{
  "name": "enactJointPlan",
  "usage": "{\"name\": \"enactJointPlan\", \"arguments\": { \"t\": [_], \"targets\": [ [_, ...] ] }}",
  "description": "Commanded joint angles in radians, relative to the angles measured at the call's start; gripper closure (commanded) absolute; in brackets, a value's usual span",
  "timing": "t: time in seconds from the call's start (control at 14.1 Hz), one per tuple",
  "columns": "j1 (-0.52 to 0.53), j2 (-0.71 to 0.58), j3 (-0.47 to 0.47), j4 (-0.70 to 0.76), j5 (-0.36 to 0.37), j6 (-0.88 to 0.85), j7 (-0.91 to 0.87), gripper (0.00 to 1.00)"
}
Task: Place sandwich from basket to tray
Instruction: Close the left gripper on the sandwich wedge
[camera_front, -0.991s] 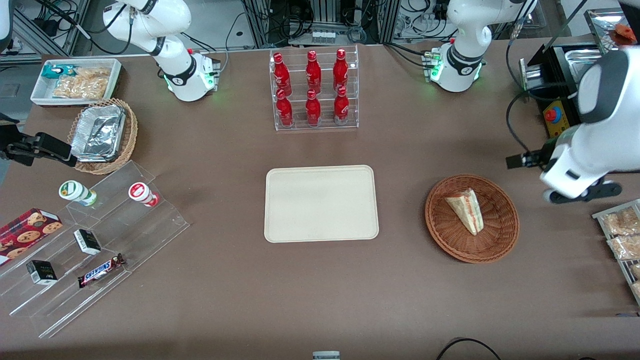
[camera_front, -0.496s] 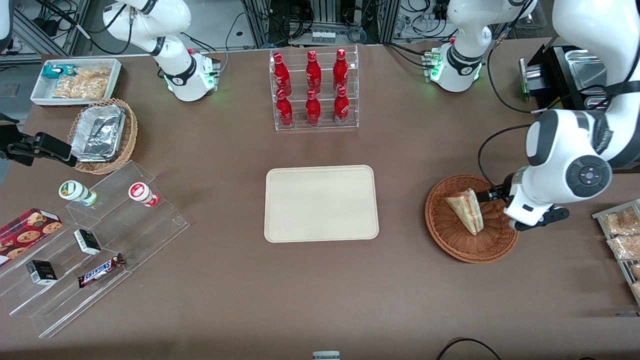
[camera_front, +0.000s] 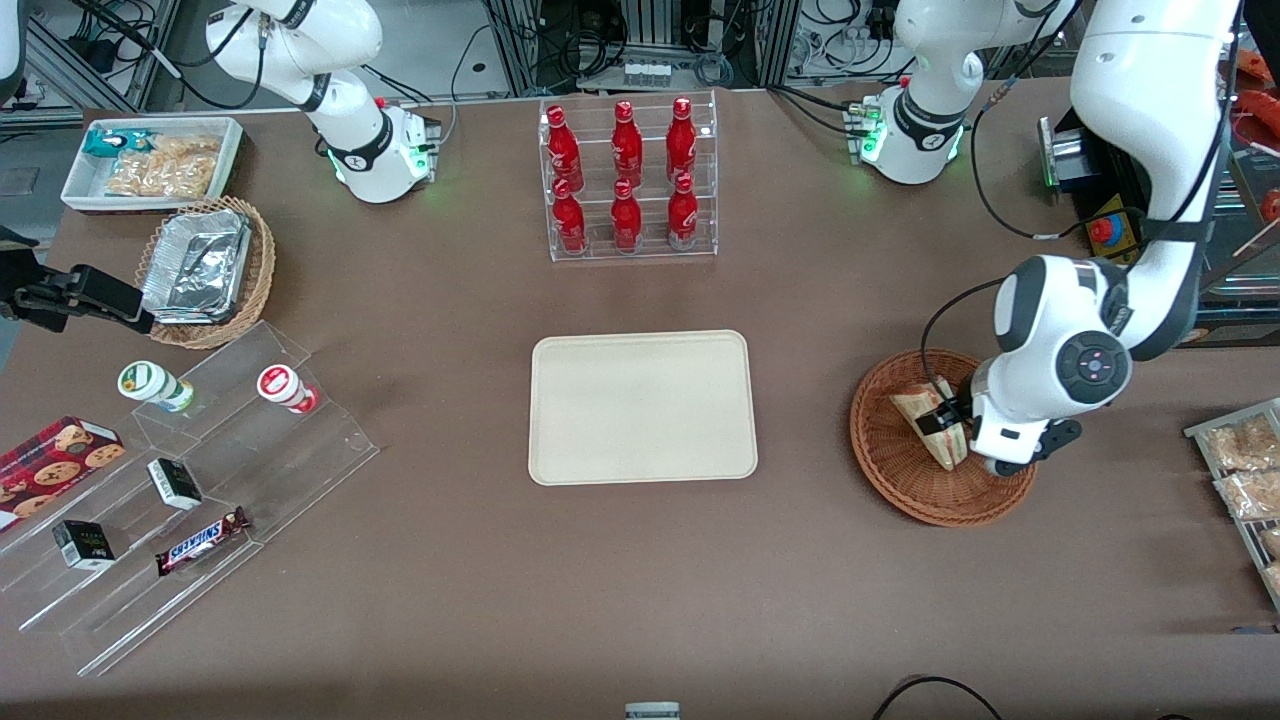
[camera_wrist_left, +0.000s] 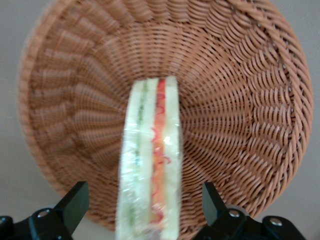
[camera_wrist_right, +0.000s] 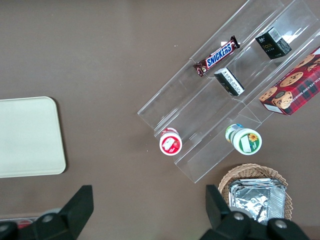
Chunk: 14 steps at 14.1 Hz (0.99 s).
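The sandwich (camera_front: 920, 412), a pale wedge with a red filling stripe, lies in the round reddish-brown wicker basket (camera_front: 900, 470) toward the working arm's end of the table. My left gripper (camera_front: 950, 425) hangs low over the basket, right above the sandwich. In the left wrist view the sandwich (camera_wrist_left: 150, 170) stands between my two black fingers (camera_wrist_left: 75, 202), which are open with a clear gap on each side, and the basket (camera_wrist_left: 240, 100) fills the view. The cream-beige tray (camera_front: 642, 406) lies bare at the table's middle.
A clear rack of red bottles (camera_front: 627, 175) stands farther from the front camera than the tray. Packaged snacks (camera_front: 1245, 465) lie at the working arm's table edge. A clear stepped stand (camera_front: 190, 480), a tan basket with foil containers (camera_front: 205, 270) and a white bin (camera_front: 150, 160) sit toward the parked arm's end.
My left arm has swung in from the table's edge and come down over the basket, so that the gripper now straddles the sandwich. The sandwich has not moved.
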Motion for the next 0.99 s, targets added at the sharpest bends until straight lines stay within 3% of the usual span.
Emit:
{"name": "enactJointPlan", "arguments": {
  "t": [0.0,0.35,0.42,0.5,0.57,0.64,0.71,0.92],
  "targets": [
    [-0.009,-0.004,-0.001,-0.078,0.014,0.110,-0.069,0.00],
    [-0.009,0.003,-0.001,-0.084,0.012,0.117,-0.080,0.01],
    [-0.009,0.003,-0.001,-0.084,0.014,0.115,-0.082,0.13],
    [-0.010,0.002,-0.001,-0.083,0.014,0.114,-0.083,0.43],
    [-0.010,0.002,-0.001,-0.079,0.014,0.112,-0.082,0.64],
    [-0.010,0.000,-0.001,-0.076,0.014,0.111,-0.080,0.77],
    [-0.010,-0.001,-0.001,-0.076,0.014,0.111,-0.079,0.83],
    [-0.010,-0.004,-0.004,-0.066,0.015,0.111,-0.068,0.86]
  ]
}}
